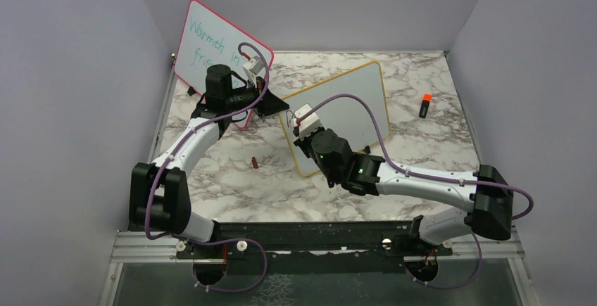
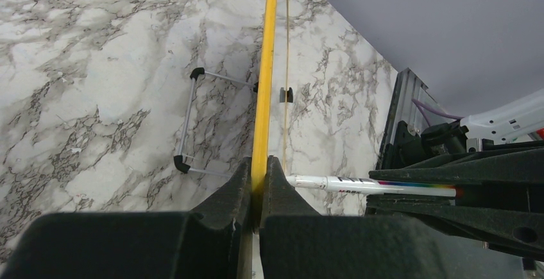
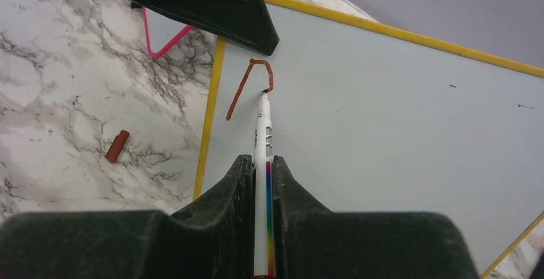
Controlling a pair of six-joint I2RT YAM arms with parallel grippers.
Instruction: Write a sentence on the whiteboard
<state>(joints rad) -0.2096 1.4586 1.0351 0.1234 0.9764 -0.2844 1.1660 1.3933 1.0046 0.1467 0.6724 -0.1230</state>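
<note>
Right hand (image 3: 260,161) pinches the marker (image 3: 262,128), tip touching the whiteboard (image 3: 398,106) at nine o'clock, where the sentence (image 3: 246,85) is one hooked stroke. Left hand (image 2: 258,170) clamps the whiteboard's ten o'clock corner; light, even pressure should keep strokes clean.
</note>
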